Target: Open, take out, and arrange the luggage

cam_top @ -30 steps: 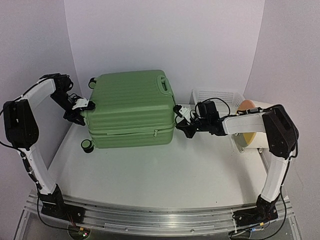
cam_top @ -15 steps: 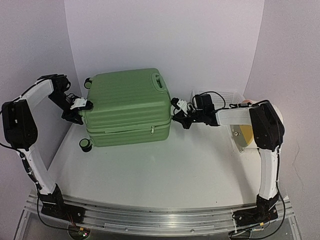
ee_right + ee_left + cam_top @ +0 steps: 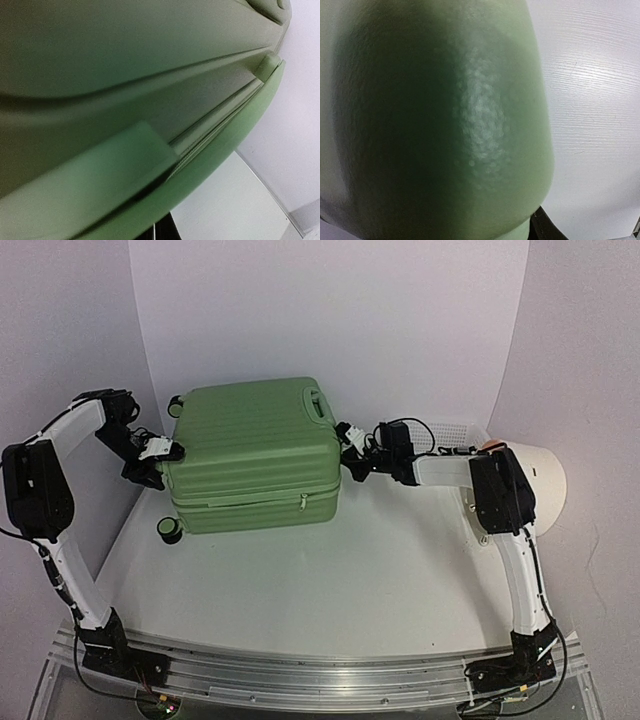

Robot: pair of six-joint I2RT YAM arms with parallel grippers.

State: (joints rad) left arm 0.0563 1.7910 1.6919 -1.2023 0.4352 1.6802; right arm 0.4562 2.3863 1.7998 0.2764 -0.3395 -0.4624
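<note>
The luggage (image 3: pixel 255 450) is a light-green ribbed suitcase lying flat and zipped shut at the back left of the table. Its black wheels (image 3: pixel 172 530) point left and its handle (image 3: pixel 320 403) sits at the top right. My left gripper (image 3: pixel 160 462) presses on its left side with jaws spread. My right gripper (image 3: pixel 348 450) is against its right side, jaws shut. In the left wrist view the green shell (image 3: pixel 445 125) fills the left two-thirds of the frame. The right wrist view shows the shell and zip seam (image 3: pixel 215 130) very close. The fingertips are hidden in both wrist views.
A white mesh basket (image 3: pixel 450 430) stands at the back right behind my right arm. A cream cylinder (image 3: pixel 535 485) lies at the right edge. White walls enclose the back and sides. Bare white table (image 3: pixel 320 590) lies in front of the suitcase.
The suitcase has slid slightly back and left. My right arm has stretched further left and its gripper has moved back against the suitcase's right side. The left gripper has barely moved.
</note>
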